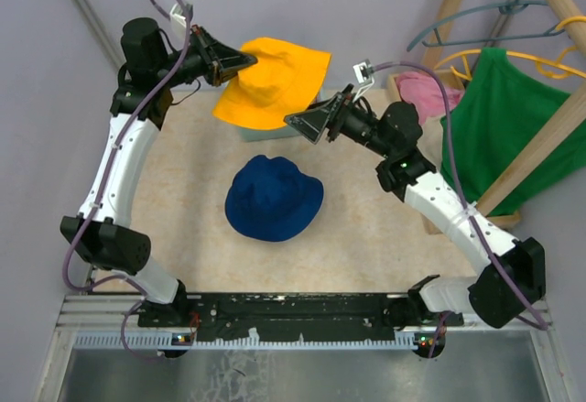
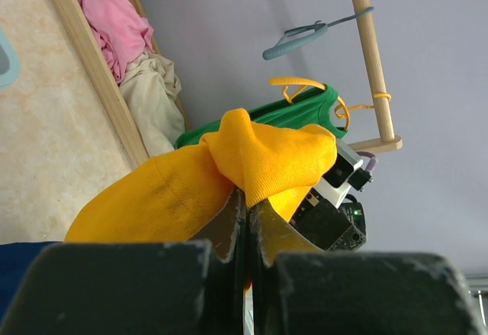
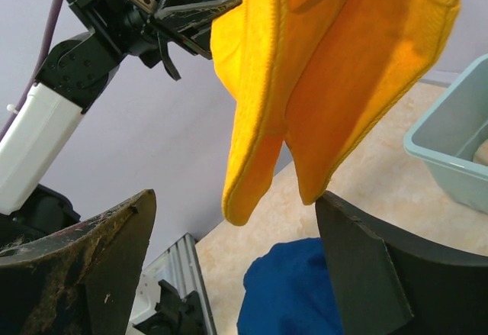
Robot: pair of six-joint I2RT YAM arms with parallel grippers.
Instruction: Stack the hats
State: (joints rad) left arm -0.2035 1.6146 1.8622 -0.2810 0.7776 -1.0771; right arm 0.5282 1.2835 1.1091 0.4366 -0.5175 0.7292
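Note:
The navy blue hat [image 1: 273,199] lies flat on the table's middle; it also shows low in the right wrist view [image 3: 293,289]. My left gripper [image 1: 240,59] is shut on the yellow-orange hat [image 1: 275,81] and holds it in the air above the back of the table. The fabric bunches over the closed jaws in the left wrist view [image 2: 229,175]. My right gripper [image 1: 307,120] is open and empty, just below the hanging hat [image 3: 335,75], whose brim dangles between the fingers [image 3: 99,266]. A pink cloth [image 2: 110,18] and a beige cloth [image 2: 152,95] lie at the back right.
A pale teal bin [image 1: 247,132] stands under the yellow-orange hat, also in the right wrist view [image 3: 457,144]. A wooden rack [image 1: 540,136] at the right carries a green shirt [image 1: 513,118] and hangers [image 1: 476,22].

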